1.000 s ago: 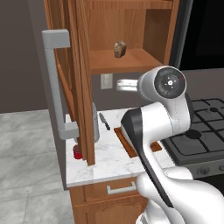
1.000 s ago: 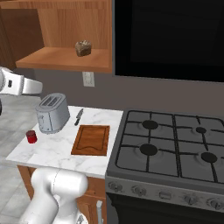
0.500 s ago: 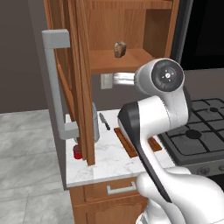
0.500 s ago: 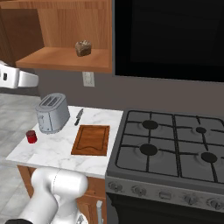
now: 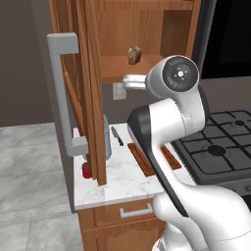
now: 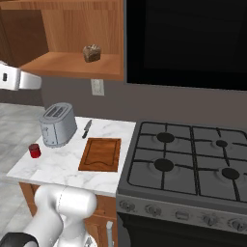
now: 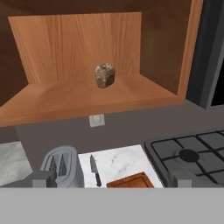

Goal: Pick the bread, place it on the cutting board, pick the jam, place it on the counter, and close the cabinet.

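While crusty bread sits on wood cabinet shelf, gripper spread wide, empty.

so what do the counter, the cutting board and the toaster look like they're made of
The counter: looks like white marble, going by its grey veining; smooth finish.
The cutting board: reddish-brown wood by its colour, with a groove around the rim.
The toaster: likely brushed metal, given its even grey, faintly shiny shell, though painted plastic can't be ruled out in this rendering.
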